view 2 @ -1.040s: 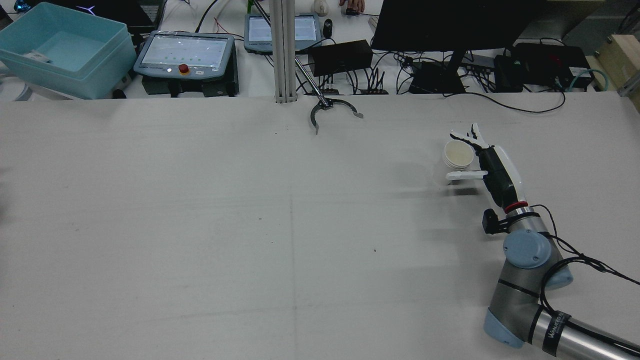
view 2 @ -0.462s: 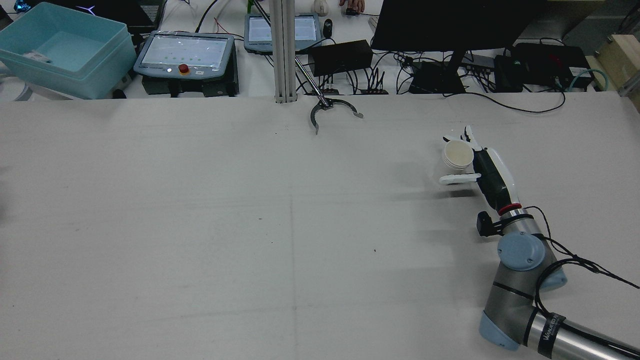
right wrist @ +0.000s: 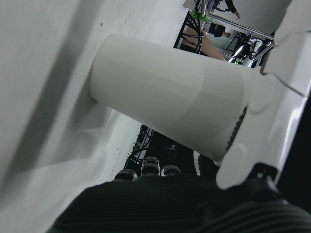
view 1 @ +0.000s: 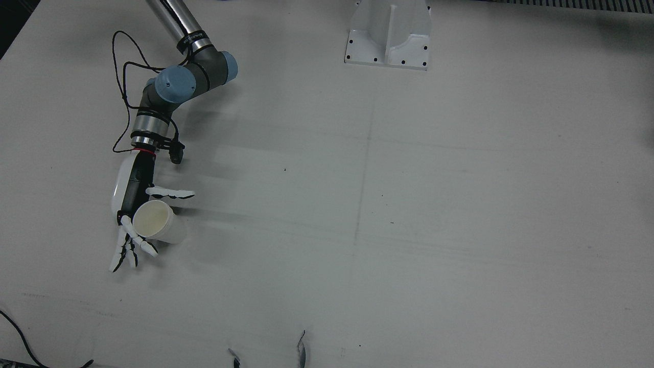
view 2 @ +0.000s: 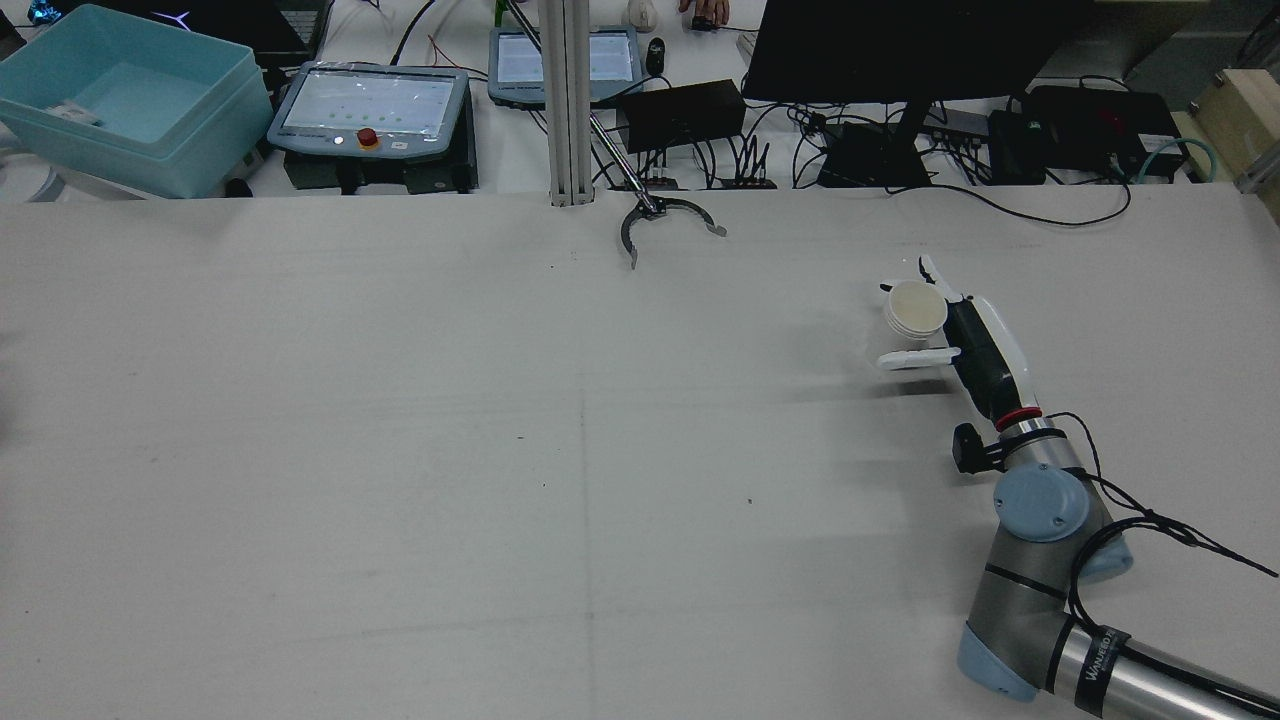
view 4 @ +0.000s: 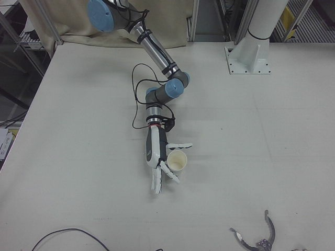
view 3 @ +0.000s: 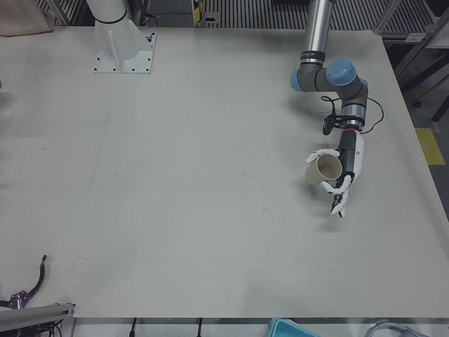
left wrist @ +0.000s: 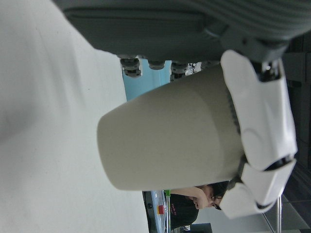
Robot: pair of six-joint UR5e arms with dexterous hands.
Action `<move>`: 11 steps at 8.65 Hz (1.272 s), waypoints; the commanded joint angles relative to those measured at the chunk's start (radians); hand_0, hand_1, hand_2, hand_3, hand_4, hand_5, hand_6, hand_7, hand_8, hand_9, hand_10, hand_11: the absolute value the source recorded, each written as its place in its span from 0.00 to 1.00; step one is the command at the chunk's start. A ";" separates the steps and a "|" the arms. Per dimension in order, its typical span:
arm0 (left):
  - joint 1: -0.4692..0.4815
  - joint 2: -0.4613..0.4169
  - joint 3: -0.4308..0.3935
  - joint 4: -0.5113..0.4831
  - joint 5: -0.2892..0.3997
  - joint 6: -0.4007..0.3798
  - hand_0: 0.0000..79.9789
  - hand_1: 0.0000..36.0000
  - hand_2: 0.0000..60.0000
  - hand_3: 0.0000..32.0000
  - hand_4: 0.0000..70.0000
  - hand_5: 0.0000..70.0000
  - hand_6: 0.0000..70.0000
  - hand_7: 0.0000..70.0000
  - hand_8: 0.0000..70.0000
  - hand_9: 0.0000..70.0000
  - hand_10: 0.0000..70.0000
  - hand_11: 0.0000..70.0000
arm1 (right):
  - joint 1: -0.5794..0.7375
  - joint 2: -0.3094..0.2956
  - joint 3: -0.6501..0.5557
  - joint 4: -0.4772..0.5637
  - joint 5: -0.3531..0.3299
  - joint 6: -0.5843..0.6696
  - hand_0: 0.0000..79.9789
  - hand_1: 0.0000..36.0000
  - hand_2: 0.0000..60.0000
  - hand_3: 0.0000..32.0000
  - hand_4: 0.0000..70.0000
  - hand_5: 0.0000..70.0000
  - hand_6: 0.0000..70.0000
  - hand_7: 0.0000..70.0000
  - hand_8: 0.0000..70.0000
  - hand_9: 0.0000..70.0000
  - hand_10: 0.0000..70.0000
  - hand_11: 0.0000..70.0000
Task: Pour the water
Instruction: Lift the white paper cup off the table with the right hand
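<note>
Starting at the right hand's fingers (view 1: 118, 255), we see them apart in the front view: they run out straight past the white cup (view 1: 156, 225), while the thumb (view 1: 171, 193) sits on its other side with a sliver of table (view 1: 409, 230) between. The right hand (view 1: 127, 204) brackets the cup without closing on it. The cup stands upright well in from the right edge of the table, mouth up. The right hand view adds that its base meets the tabletop.

The rear and front views show only the right arm (view 1: 173, 84). The left-front view alone shows the left hand (view 3: 345, 165), with its fingers (view 3: 339, 196) around a tan paper cup (view 3: 323, 168) on the far left side of the table. In the left hand view one white finger lies over that cup near its rim. The hand is clamped on it and holds its base clear of the table. The left arm (view 3: 337, 77) reaches down from above.
</note>
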 commanded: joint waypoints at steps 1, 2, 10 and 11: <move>-0.009 0.000 -0.002 -0.001 0.000 -0.001 0.54 1.00 1.00 0.00 0.36 1.00 0.00 0.33 0.00 0.05 0.05 0.11 | 0.003 0.000 0.001 0.001 0.000 0.001 0.68 0.30 0.00 0.00 0.34 0.33 0.21 0.38 0.28 0.44 0.23 0.35; -0.028 0.000 -0.004 -0.003 0.003 0.001 0.54 1.00 1.00 0.00 0.36 1.00 0.00 0.33 0.00 0.05 0.05 0.11 | 0.003 0.000 0.001 0.001 0.002 0.001 0.69 0.31 0.00 0.00 0.35 0.35 0.23 0.40 0.31 0.47 0.23 0.36; -0.029 0.012 0.001 -0.016 0.003 0.001 0.53 1.00 1.00 0.00 0.37 1.00 0.01 0.33 0.00 0.05 0.06 0.11 | 0.001 0.015 0.004 -0.011 -0.006 -0.007 0.70 0.33 0.03 0.00 0.38 0.90 0.59 0.73 0.59 0.79 0.35 0.53; -0.029 0.014 0.001 -0.018 0.003 0.001 0.53 1.00 1.00 0.00 0.37 1.00 0.01 0.33 0.00 0.05 0.06 0.11 | 0.001 0.014 0.013 -0.013 -0.006 -0.005 0.70 0.33 0.03 0.00 0.38 0.90 0.59 0.73 0.59 0.79 0.35 0.53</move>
